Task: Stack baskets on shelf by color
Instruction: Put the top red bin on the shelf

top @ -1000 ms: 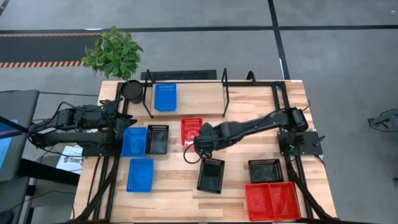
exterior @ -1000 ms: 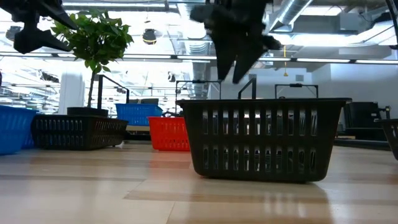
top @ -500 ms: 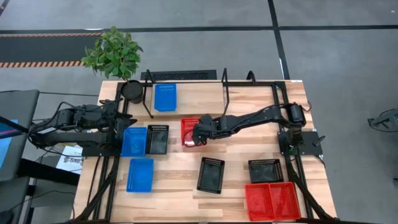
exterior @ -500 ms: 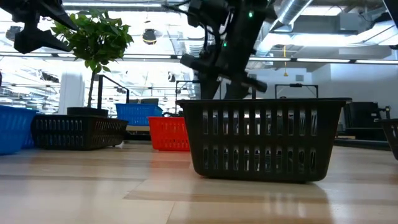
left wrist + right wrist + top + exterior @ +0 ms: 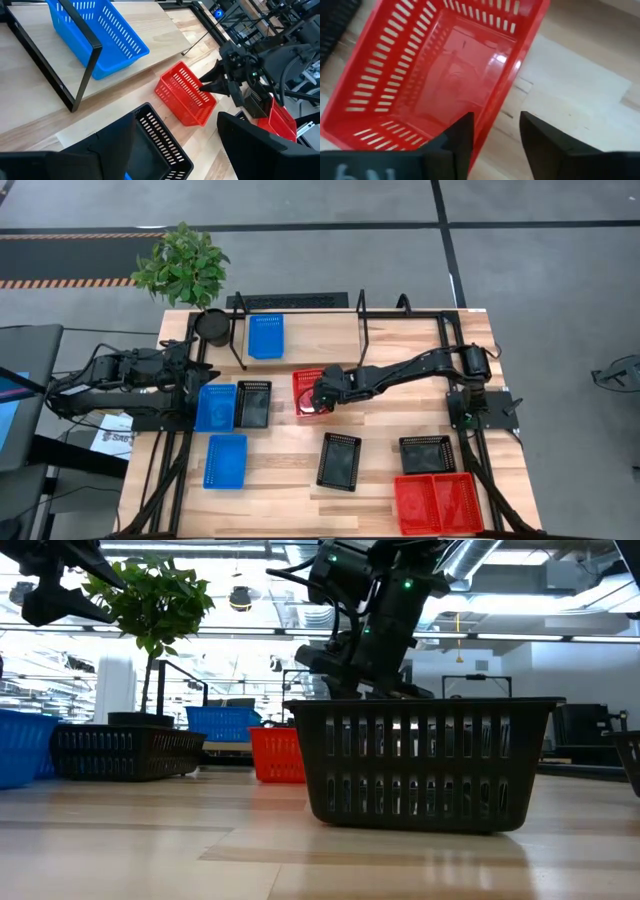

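A red basket [image 5: 305, 388] stands on the tabletop just in front of the shelf [image 5: 330, 330]; it also shows in the right wrist view [image 5: 435, 65]. A blue basket [image 5: 265, 335] sits on the shelf's left part. My right gripper [image 5: 322, 397] is open and low at the red basket's right long wall, one finger inside the basket and one outside [image 5: 495, 135]. My left gripper [image 5: 197, 370] waits open at the table's left edge, above a blue basket [image 5: 216, 407] and a black basket [image 5: 253, 403] that stand side by side. My right gripper's fingers straddle the red basket's right long wall [image 5: 496, 112] near its near corner, coming from above at a slant. One finger [image 5: 459, 134] is inside the basket and one [image 5: 540, 142] is outside. I cannot tell whether they touch the wall. The basket rests on the table.
A black basket [image 5: 339, 460] stands near the table's middle, another [image 5: 427, 453] at the right, and two red baskets [image 5: 438, 502] at the near right corner. A blue basket [image 5: 225, 460] is near left. A round black pot [image 5: 211, 327] stands at the far left.
My right gripper has moved from above the middle black basket toward the table's far edge and down to the red basket, where its fingers now stand on either side of the basket's right wall.
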